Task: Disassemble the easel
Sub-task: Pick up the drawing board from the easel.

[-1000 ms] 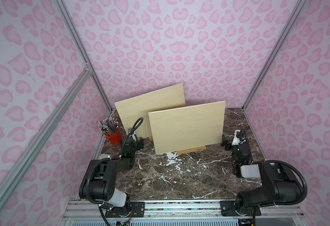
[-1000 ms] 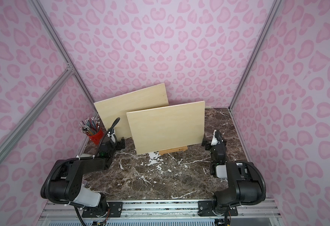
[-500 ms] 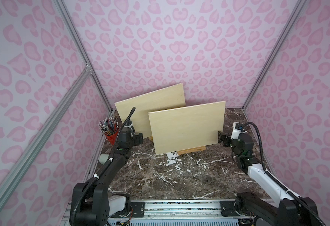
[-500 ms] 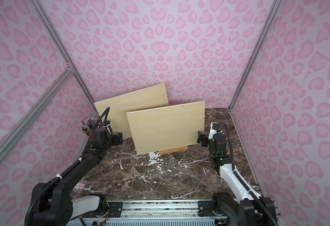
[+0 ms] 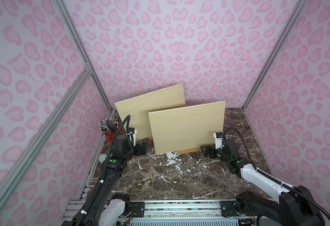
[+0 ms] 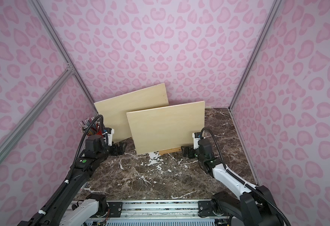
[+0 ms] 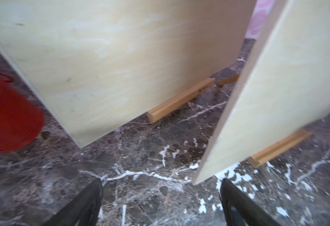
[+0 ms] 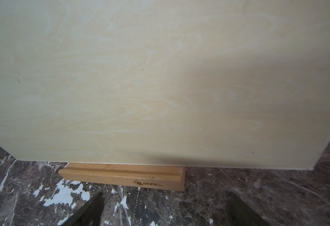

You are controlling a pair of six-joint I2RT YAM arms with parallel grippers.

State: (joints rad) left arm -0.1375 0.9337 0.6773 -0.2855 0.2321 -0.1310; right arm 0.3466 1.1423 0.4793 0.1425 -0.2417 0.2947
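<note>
Wood board on easel, flanked.
My left gripper and right gripper gape empty at its long axis's ends.

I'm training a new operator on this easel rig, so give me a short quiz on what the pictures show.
1. True or false: the right gripper is shut.
2. What stands in the red cup? A) paintbrushes B) pencils C) scissors
3. What supports the bottom edge of the front board?

Key: 1 false, its jaws stand wide open. 2 B. 3 A grooved wooden ledge.
</note>
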